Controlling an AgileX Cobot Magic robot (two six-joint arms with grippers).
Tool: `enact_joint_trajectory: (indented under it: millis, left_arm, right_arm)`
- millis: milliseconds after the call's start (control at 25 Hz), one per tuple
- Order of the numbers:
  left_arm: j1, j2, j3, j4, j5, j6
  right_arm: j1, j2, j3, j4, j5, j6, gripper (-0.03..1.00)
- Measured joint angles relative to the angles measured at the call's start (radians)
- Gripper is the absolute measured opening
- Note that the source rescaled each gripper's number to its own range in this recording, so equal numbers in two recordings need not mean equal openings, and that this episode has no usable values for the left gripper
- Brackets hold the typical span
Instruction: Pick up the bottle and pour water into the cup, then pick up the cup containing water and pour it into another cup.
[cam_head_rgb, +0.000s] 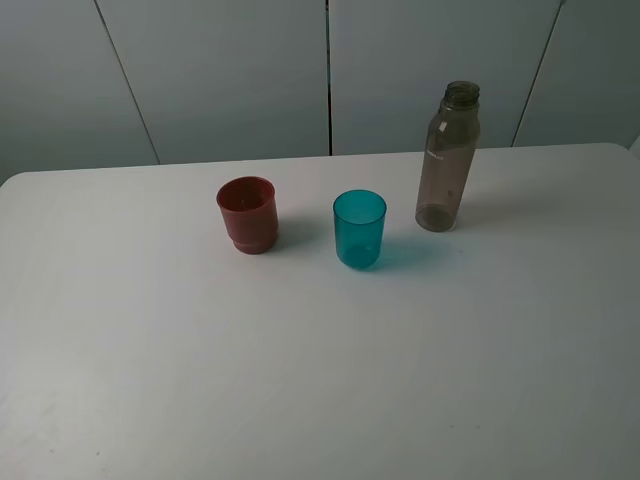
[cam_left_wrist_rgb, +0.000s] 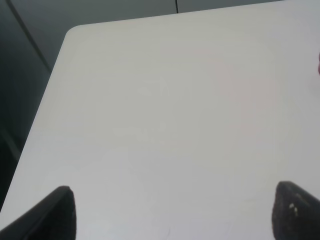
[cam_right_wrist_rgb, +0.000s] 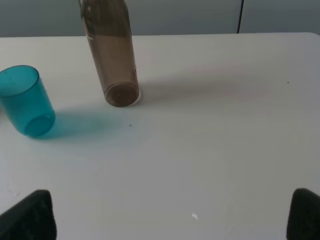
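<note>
White table (cam_head_rgb: 300, 400); grey panelled wall (cam_head_rgb: 230, 70)

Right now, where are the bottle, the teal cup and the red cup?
bottle (cam_head_rgb: 447, 165): high view, mid body.
teal cup (cam_head_rgb: 359, 235): high view, side wall.
red cup (cam_head_rgb: 249, 222): high view, side wall.

text: none readable | bottle (cam_head_rgb: 447, 160): unlabelled | cups: no markings

This looks like a plain lab or test room. A bare white table (cam_head_rgb: 320, 380) stands before grey wall panels (cam_head_rgb: 230, 70) with thin seams. No household furniture gives it a home character.
</note>
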Motion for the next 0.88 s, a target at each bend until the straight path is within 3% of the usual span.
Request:
enact_joint_trajectory:
  millis: [880]
  left_arm:
    - [0.0, 0.0, 0.0, 0.0, 0.0, 0.0]
  right_arm:
    - [0.0, 0.0, 0.0, 0.0, 0.0, 0.0, 1.0]
